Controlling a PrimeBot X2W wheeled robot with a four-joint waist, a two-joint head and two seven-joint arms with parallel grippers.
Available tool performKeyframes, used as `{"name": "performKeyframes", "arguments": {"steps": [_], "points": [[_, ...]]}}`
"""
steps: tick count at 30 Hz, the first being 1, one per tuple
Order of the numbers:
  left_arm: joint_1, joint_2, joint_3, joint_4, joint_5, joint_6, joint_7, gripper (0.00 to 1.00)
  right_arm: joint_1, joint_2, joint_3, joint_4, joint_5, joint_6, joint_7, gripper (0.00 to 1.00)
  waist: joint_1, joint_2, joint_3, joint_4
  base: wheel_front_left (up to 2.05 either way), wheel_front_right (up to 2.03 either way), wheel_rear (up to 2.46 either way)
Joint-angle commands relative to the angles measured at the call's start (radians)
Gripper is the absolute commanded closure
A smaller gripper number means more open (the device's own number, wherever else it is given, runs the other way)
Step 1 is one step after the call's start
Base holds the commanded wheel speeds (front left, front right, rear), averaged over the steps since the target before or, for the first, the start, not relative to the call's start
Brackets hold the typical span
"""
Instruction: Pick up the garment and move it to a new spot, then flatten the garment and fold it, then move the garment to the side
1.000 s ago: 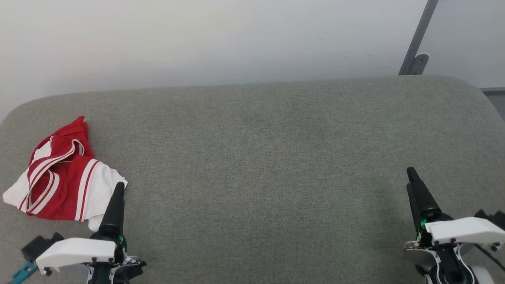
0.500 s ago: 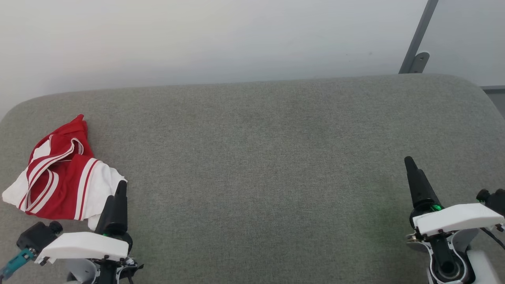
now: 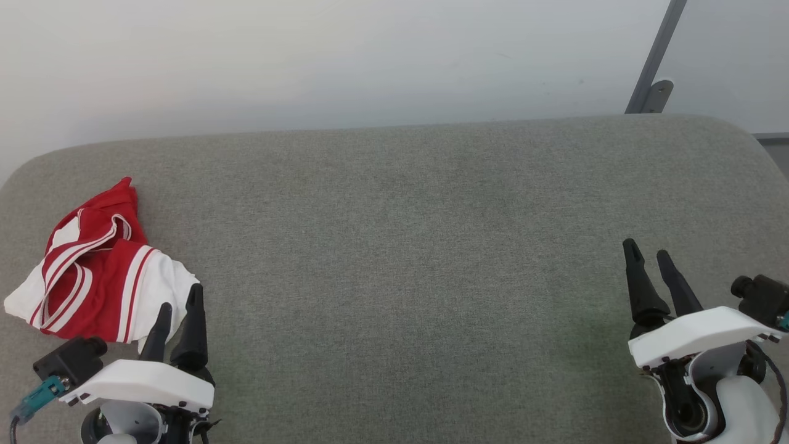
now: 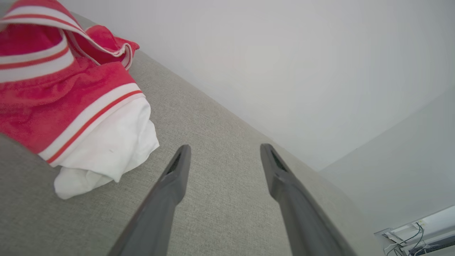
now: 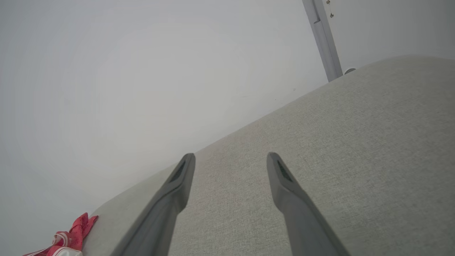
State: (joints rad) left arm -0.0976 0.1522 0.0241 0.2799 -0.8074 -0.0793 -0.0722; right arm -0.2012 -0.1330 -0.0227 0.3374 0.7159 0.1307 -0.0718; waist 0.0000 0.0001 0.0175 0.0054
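The red garment (image 3: 92,271) with white panels and striped trim lies crumpled at the left end of the grey cushion; it also shows in the left wrist view (image 4: 64,89) and far off in the right wrist view (image 5: 67,240). My left gripper (image 3: 180,298) stands open at the lower left, its tips just right of the garment's white corner, nothing between them (image 4: 224,149). My right gripper (image 3: 646,250) stands open at the lower right over bare cushion (image 5: 231,158), far from the garment.
The grey cushioned surface (image 3: 407,246) spans the whole width, with rounded far corners against a white wall. A grey metal post (image 3: 653,61) rises behind the far right corner. Cables and a floor strip (image 4: 416,234) show beyond the cushion's edge.
Both grippers have turned about their wrists so that two separate fingers now show on each; before, each looked like one finger edge-on. The left has otherwise barely shifted; the right has risen slightly. The garment has not moved.
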Motion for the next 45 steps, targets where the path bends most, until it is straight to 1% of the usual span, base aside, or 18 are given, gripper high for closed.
{"name": "performKeyframes", "arguments": {"steps": [1,17,26,32,38,45], "points": [[-0.029,0.010,-0.004,-0.010,0.029,0.003,-0.011,0.00,-0.032,-0.008,0.004,-0.006,-0.035,0.000,-0.011,0.00,0.0000,-0.0001,0.000,0.000,0.00,0.00,0.00],[-0.022,0.033,-0.029,0.015,0.230,0.021,-0.058,0.00,-0.046,-0.002,-0.020,0.008,-0.295,0.000,-0.060,0.00,0.0000,-0.0001,0.004,0.001,0.00,0.00,0.00],[-0.009,0.037,-0.035,0.019,0.320,0.025,-0.083,0.00,-0.049,-0.010,-0.004,0.011,-0.390,0.000,-0.085,0.00,0.0000,-0.0001,0.003,0.000,0.00,0.00,0.00],[0.002,0.038,-0.030,0.019,0.366,0.024,-0.096,0.00,-0.049,-0.010,-0.006,0.013,-0.430,0.000,-0.097,0.00,0.0000,-0.0001,0.004,-0.001,0.00,0.00,0.00],[0.003,0.033,-0.020,0.029,0.410,0.014,-0.110,0.00,-0.048,-0.009,-0.015,0.013,-0.458,0.000,-0.112,0.00,0.0000,-0.0001,0.007,0.001,0.00,0.00,0.00],[0.010,0.033,-0.001,0.040,0.479,0.001,-0.129,0.00,-0.041,-0.010,-0.026,0.015,-0.522,0.000,-0.129,0.00,0.0000,-0.0001,0.006,0.000,0.00,0.00,0.00]]}}
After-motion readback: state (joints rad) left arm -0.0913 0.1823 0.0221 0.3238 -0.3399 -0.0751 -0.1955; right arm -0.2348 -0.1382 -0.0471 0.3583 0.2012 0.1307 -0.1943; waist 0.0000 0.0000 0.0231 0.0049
